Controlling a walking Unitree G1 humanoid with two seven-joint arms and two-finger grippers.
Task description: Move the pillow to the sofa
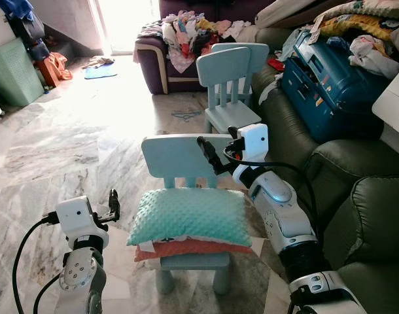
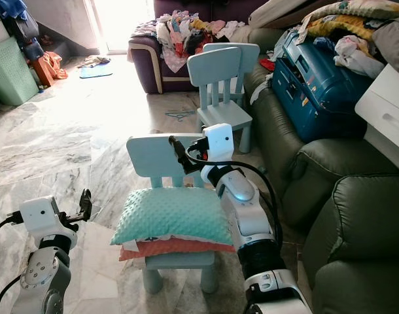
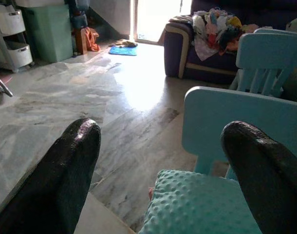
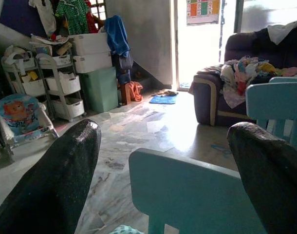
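Right wrist view alone shows white storage shelves (image 4: pixel 65 85) beyond right tool (image 4: pixel 163 165).

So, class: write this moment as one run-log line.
pillow: on small chair, ungrasped | left hand: open, beside pillow | right hand: open, over chair back | sofa: at right

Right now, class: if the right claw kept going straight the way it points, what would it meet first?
Probably the purple sofa or the doorway beside it: the open right claw hovers just above the near blue chair's top edge, aimed across it. Depth is unclear.
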